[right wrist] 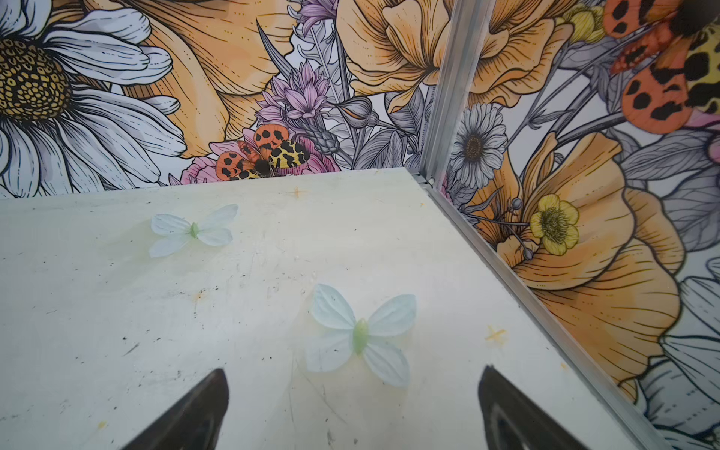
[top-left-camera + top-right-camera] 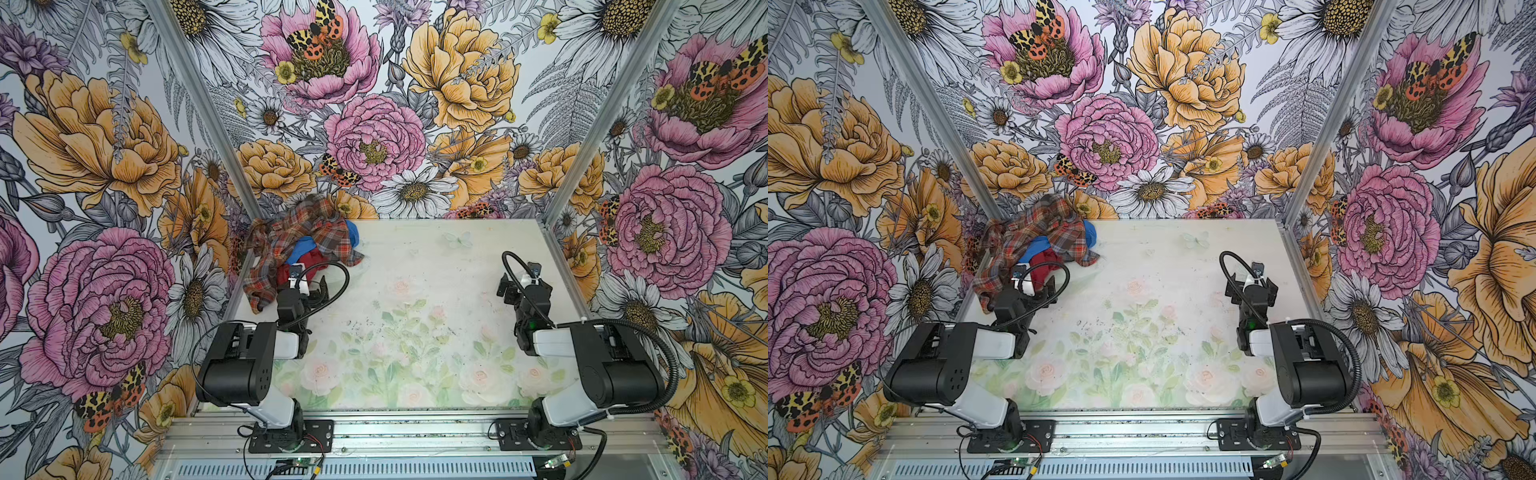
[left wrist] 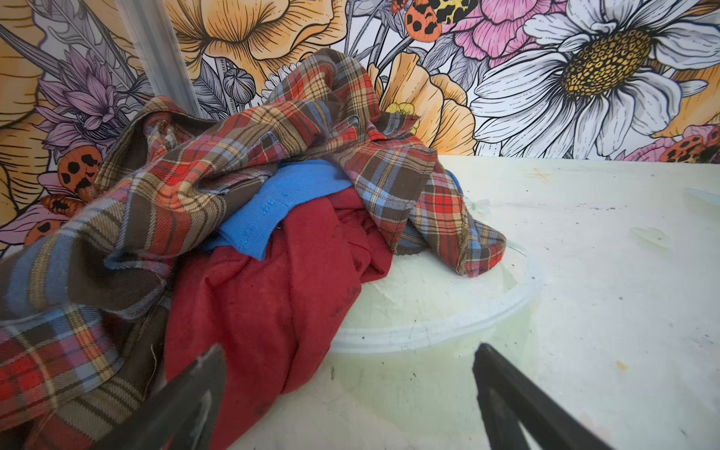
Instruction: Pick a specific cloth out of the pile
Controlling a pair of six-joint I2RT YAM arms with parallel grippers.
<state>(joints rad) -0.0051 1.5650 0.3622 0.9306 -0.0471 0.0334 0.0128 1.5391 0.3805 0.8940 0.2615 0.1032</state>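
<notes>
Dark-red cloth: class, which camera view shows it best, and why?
The left wrist view: the dark-red cloth lies large and close, folds clear. In both top views only a small patch shows under the plaid shirt. The right wrist view shows none.

Bright even light, soft shadows, left pincer [image 3: 350,350] blurred.

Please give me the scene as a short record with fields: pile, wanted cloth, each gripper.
pile: heap of soft garments in the far left corner of the pale floral table
wanted cloth: plain dark-red soft cloth, partly under a red-brown-grey plaid shirt and a bright blue cloth
left gripper: open, near the dark-red cloth, holding nothing
right gripper: open, empty, above bare table
</notes>
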